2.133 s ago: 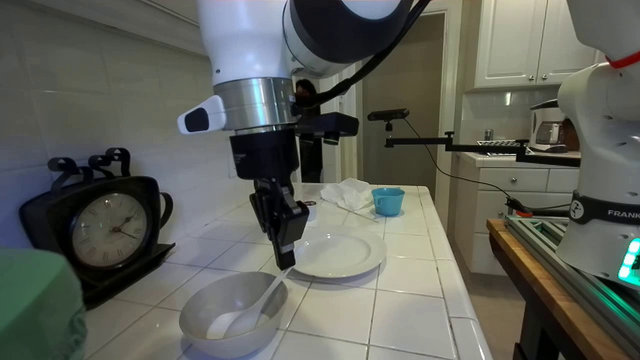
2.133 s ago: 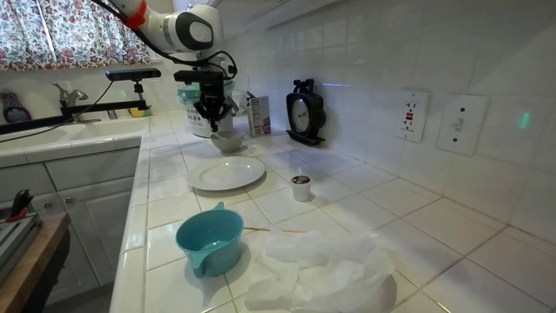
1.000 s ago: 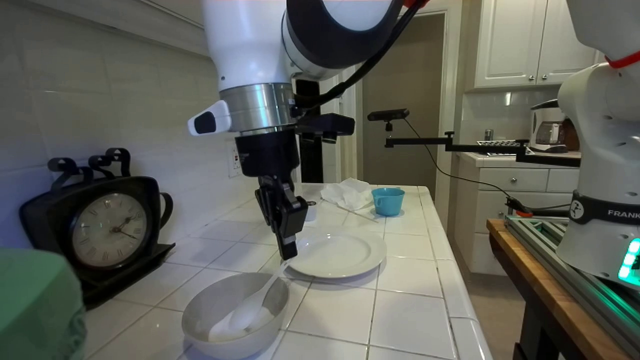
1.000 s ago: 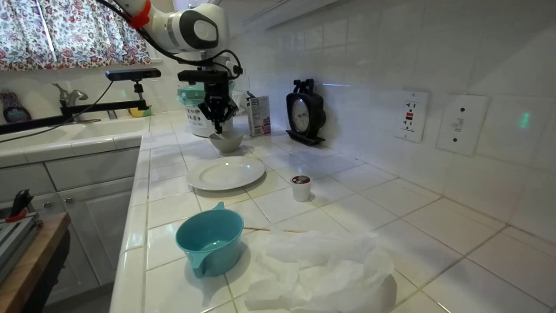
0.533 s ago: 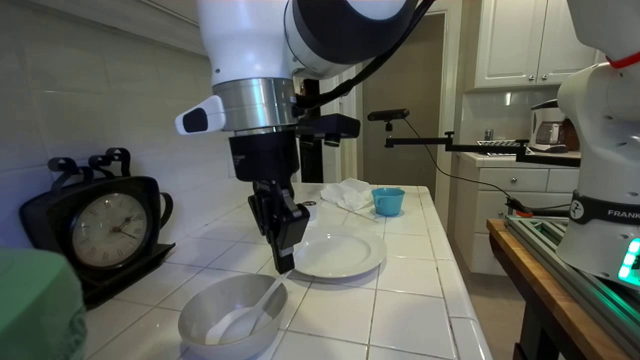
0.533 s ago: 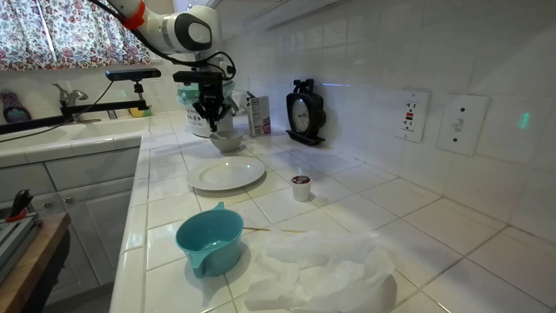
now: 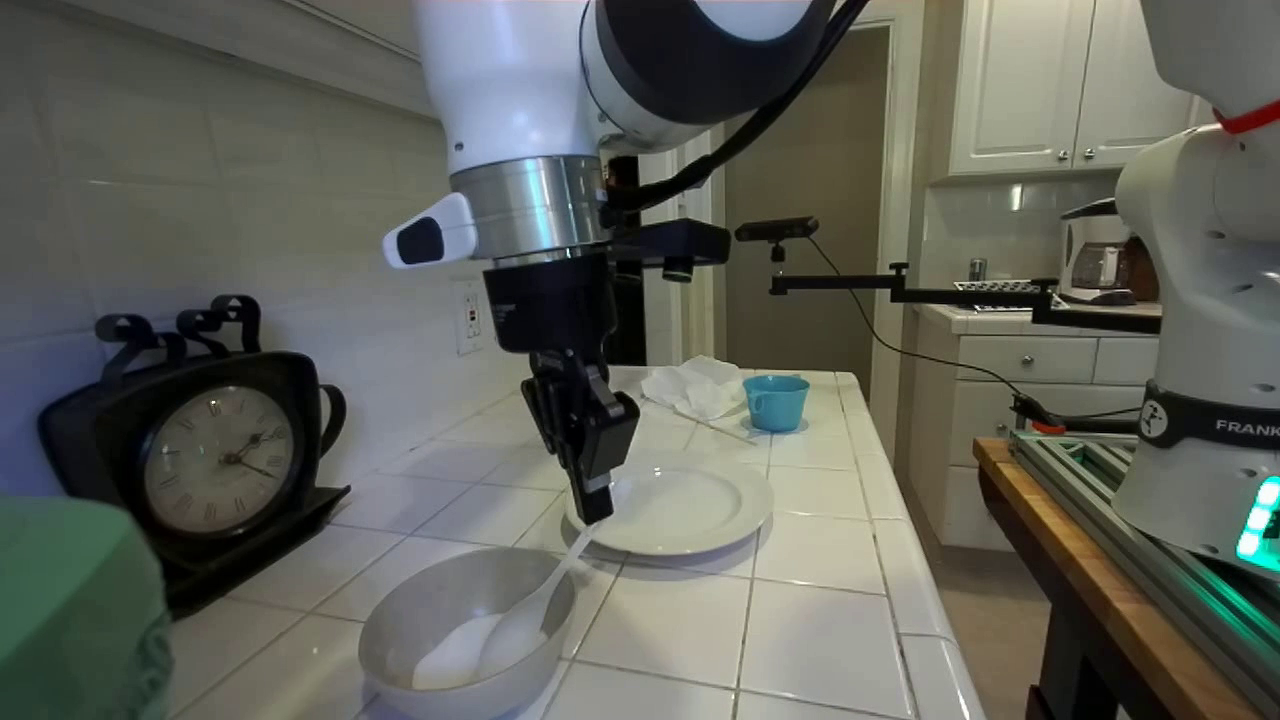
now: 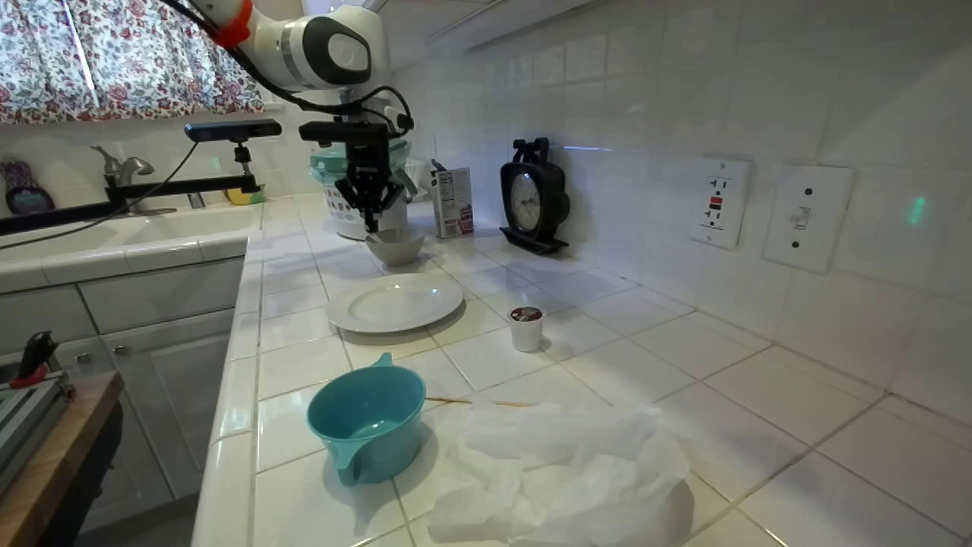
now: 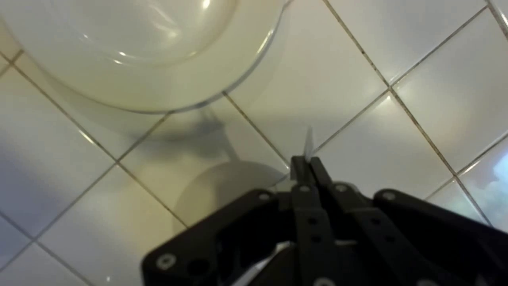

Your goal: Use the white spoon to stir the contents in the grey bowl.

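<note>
White spoon [image 7: 520,622], tilted, its head inside the grey bowl [image 7: 425,602] and its handle slanting up rightward over the rim. Left: the bowl, apparently stiff and light, liable to skid on the tiled counter [image 7: 680,640] if pushed. Within it, the contents [image 7: 452,656], a small white mound, probably loose and offering little resistance. Right of the mound's middle: the spoon's head, overlapping the mound; whether it touches the bowl's floor cannot be told. The spoon looks smooth and light, likely plastic, stiff enough for slow strokes, though the slim handle may pivot or slip under side load. Farther right: the gripper [image 7: 596,507], its 2 fingers clenched on the handle's upper end, whose tip juts past them in the wrist view. A hold lower on the handle would probably steady the stir. Far right: the plate [image 7: 695,500], near the bowl but apart.
</note>
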`<state>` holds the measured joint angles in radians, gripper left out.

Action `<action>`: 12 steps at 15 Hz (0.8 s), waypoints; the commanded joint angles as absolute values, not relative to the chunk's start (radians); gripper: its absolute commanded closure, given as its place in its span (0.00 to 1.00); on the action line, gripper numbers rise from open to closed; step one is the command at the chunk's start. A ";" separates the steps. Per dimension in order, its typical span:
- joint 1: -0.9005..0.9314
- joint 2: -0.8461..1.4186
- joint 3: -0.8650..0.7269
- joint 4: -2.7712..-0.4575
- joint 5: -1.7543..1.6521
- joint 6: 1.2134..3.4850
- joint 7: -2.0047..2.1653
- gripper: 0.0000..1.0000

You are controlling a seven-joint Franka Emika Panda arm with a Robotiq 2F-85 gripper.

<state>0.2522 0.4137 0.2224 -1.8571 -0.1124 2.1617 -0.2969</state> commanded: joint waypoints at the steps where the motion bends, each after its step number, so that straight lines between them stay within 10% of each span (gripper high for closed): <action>1: 0.249 0.404 0.209 -1.868 -0.143 2.171 -0.272 0.99; 12: 0.281 0.470 0.216 -1.813 -0.171 2.264 -0.275 0.99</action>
<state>0.2704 0.4452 0.2068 -1.8397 -0.1462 2.2518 -0.2960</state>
